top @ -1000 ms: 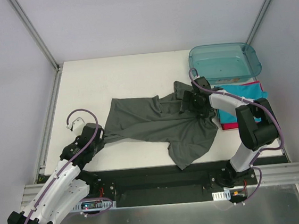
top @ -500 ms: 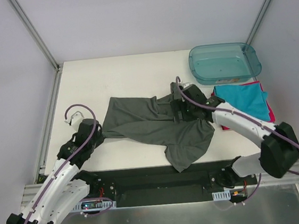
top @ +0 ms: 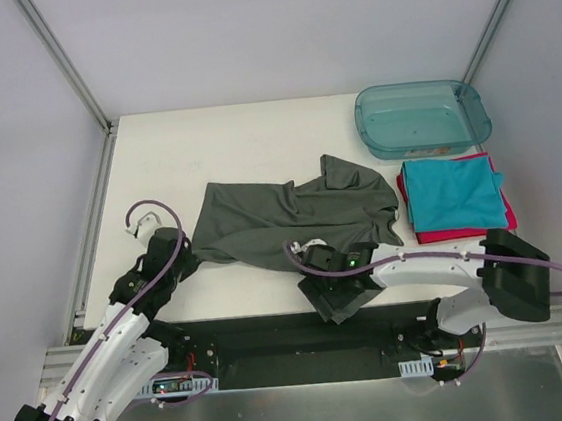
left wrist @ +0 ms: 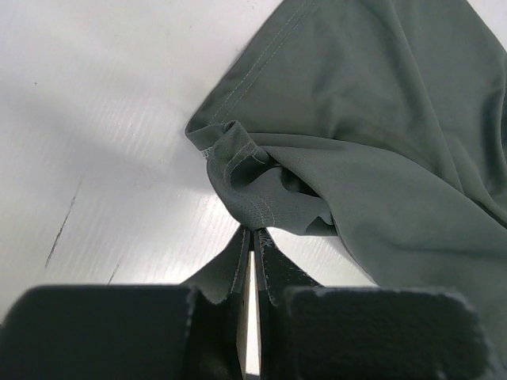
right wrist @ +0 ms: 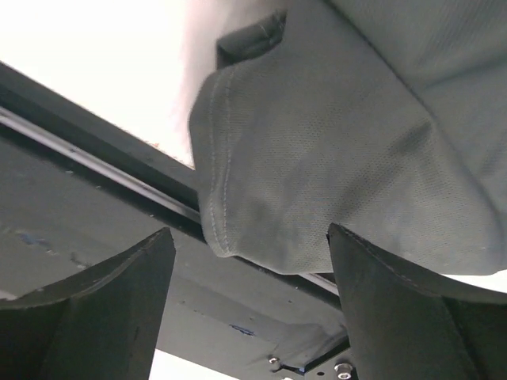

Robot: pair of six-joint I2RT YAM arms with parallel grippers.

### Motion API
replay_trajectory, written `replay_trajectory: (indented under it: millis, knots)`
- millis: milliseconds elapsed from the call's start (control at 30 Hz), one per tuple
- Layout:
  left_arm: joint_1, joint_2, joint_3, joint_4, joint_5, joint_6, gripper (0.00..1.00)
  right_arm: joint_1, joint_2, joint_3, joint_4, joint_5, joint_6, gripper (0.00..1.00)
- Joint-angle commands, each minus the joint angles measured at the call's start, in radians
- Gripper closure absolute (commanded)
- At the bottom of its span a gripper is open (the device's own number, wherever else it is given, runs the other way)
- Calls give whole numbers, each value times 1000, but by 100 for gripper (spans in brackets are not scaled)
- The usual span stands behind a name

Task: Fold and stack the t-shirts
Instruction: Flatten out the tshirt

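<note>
on white table, rumpled charcoal tee, hem in left pincer

White arms, black joints, purple cables

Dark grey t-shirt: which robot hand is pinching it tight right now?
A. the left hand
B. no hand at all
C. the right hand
A: the left gripper is shut on a bunched corner of the dark grey t-shirt, while the right gripper has its jaws wide open, one on each side of another part of the shirt.
</note>
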Motion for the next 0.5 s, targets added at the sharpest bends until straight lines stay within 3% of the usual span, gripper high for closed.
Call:
replay_trajectory:
  millis: [0, 67, 200, 267, 467]
  knots:
    - [8, -5, -10, 22, 10, 15, 100, 18, 84, 37, -66, 53, 79, 24]
    - [8, -8, -10, 21, 6, 18, 100, 16, 126, 37, -88, 64, 107, 26]
    - [8, -5, -6, 22, -13, 18, 100, 7, 135, 61, -195, 206, 170, 64]
    - [8, -2, 4, 21, -22, 26, 100, -17, 79, 81, -227, 269, 159, 77]
    - [9, 0, 25, 21, -68, 32, 100, -281, -177, 152, -238, 338, 40, 96]
